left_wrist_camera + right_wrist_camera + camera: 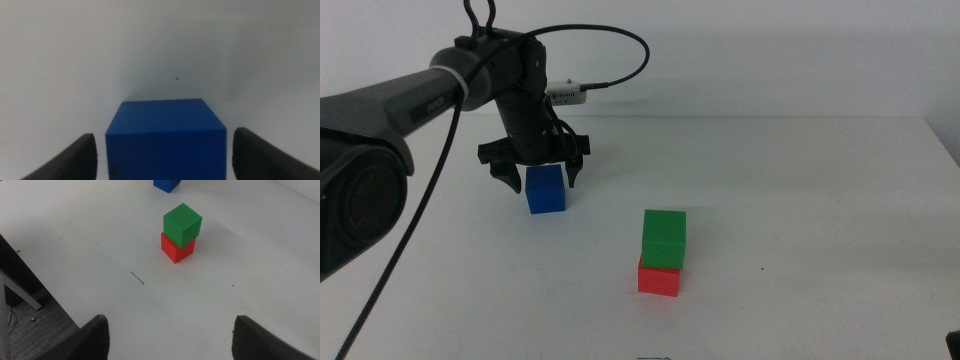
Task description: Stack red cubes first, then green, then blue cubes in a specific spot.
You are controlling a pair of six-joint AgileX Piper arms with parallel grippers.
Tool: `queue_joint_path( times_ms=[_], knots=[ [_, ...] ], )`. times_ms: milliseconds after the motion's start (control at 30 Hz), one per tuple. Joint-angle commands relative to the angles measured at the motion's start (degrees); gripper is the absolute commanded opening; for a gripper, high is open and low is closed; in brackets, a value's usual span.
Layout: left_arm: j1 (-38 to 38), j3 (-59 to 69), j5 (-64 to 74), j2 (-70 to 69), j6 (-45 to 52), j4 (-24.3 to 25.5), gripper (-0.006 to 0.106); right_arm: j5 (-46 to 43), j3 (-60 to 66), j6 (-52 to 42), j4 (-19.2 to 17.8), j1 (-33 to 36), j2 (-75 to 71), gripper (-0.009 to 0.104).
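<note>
We see the blue cube [545,189] resting on the white table [800,200] toward the far left, with the left gripper [532,172] lowered around it, its jaws spread wide on either side and a visible gap between each jaw and the cube's faces in the left wrist view. Nearer to us and well apart from it, the green cube [664,238] sits on top of the red cube [658,279]. The right gripper [167,335] hangs back above the near table edge, jaws wide apart and holding nothing.

A plain white table [800,180] (faint dark scratch [137,278] on it) over grey carpet [45,325].
</note>
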Motion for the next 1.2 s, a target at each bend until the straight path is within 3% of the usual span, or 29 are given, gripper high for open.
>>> queue_joint_path(
  times_ms=[0,133,400,533,933,1167],
  knots=[
    [-0.1,-1.8,-0.5,-3.2,-0.9,0.1,0.088,-3.3,-1.3,-0.5,-0.4,-0.3,0.2,0.063],
    [-0.1,-1.8,0.2,-2.6,-1.8,0.2,0.074,-3.3,-1.3,-0.5,-0.5,-0.3,0.2,0.063],
    [0.1,-1.8,7.8,-6.7,2.5,1.4,0.018,-3.3,-1.1,-0.5,-0.6,-0.3,0.2,0.063],
    [-0.1,-1.4,12.9,-12.1,2.6,0.7,0.004,-3.3,-1.1,-0.5,-0.6,-0.3,0.2,0.063],
    [-13.0,9.1,12.7,-28.6,-4.1,-0.1,0.000,-3.3,-1.1,-0.5,-0.6,-0.3,0.2,0.063],
    [-23.4,8.1,12.7,-27.6,-10.1,5.8,0.000,-3.3,-1.1,-0.5,-0.6,-0.3,0.2,0.063]
  ],
)
